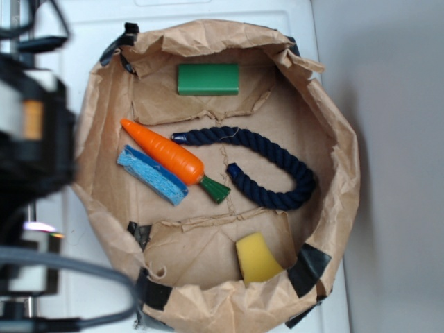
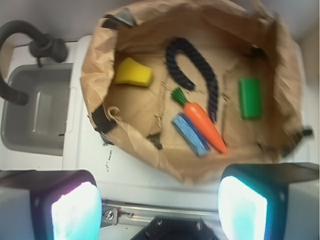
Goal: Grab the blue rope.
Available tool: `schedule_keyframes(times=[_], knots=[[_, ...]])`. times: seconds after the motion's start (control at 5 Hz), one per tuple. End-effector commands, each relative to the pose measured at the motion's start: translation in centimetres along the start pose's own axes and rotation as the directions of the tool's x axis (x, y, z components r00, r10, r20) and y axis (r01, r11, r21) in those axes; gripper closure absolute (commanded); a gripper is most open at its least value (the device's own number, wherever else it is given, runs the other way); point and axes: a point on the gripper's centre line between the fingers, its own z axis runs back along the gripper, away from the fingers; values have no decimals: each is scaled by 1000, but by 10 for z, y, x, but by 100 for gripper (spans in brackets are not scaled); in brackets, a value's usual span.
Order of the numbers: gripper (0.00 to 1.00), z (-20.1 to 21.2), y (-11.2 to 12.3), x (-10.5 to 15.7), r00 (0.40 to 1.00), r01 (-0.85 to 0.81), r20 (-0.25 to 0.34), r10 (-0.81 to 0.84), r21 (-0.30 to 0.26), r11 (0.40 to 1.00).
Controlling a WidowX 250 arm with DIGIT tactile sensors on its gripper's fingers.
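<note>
At the bottom of the wrist view, the gripper (image 2: 160,205) shows its two pale glowing finger pads (image 2: 75,212) set wide apart, with nothing between them and nothing touching them. It hangs outside the container, over the white surface (image 2: 125,175) beside it, well apart from everything inside. In the exterior view the black robot arm (image 1: 31,132) is only a blurred mass at the left edge, with its grey braided cable (image 1: 69,267) looping below.

The crumpled brown paper basket with black tape patches (image 1: 333,139) holds five things. The thick dark navy twisted rope (image 1: 277,156) lies flat on the paper floor toward the right side. It is bent into a hook: in the exterior view its long run goes from one bound end just beside the carrot's middle, rightward, then curls round and back to a second end near the carrot's green top.

The orange toy carrot with green leaves (image 1: 170,156) lies diagonally left of the rope, resting against a flat light-blue sponge (image 1: 152,175). A green rectangular block (image 1: 208,79) sits by the far wall, apart from the rest. A yellow wedge-shaped block (image 1: 257,258) sits by the near wall.

A grey sink basin with a dark faucet (image 2: 35,105) shows beside the basket in the wrist view.
</note>
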Motion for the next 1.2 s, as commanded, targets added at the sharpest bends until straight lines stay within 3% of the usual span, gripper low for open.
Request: schedule_keyframes(times=[0.0, 0.2, 1.0], knots=[[0, -29, 4, 54, 996, 90, -2, -90, 86, 992], [0, -30, -2, 77, 984, 177, -30, -176, 21, 984], [0, -30, -2, 77, 984, 177, -30, -176, 21, 984]])
